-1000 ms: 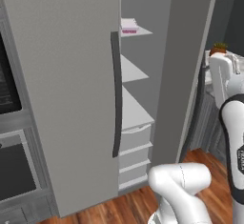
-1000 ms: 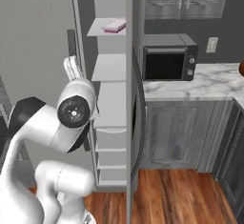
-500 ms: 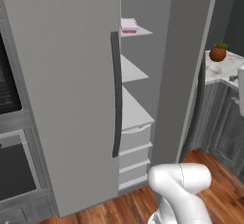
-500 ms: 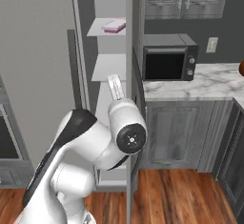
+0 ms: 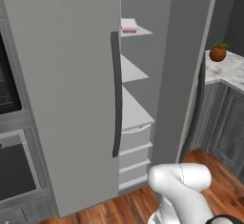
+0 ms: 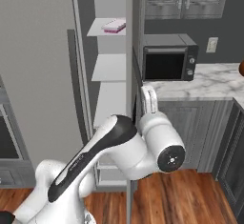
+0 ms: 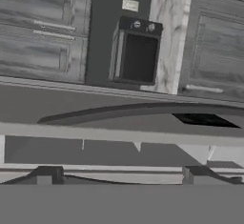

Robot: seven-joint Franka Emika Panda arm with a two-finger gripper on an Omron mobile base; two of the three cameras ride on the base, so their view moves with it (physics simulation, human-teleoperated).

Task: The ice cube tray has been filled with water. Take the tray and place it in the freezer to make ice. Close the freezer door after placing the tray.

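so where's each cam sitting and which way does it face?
Left base view: behind the arm's left, facing the open freezer; white arm base lower right.
Right base view: behind-right, same freezer, microwave; arm rises lower left.
Hand view: on the hand, rolled sideways, open claw near the freezer door.
Both base views share the ice cube tray on a shelf.

The freezer is showing a smooth, matt light-grey skin like painted metal, its long handle looking like dark, dull plastic, while the shelves inside are reading as plain white plastic and the ice cube tray on the top one is looking like pale pinkish plastic. The counter beside it is appearing as polished white marble with grey veins, carrying a microwave with a glossy black door. The floor is gleaming like varnished reddish wood, and the cabinets are showing a streaky grey wood grain.
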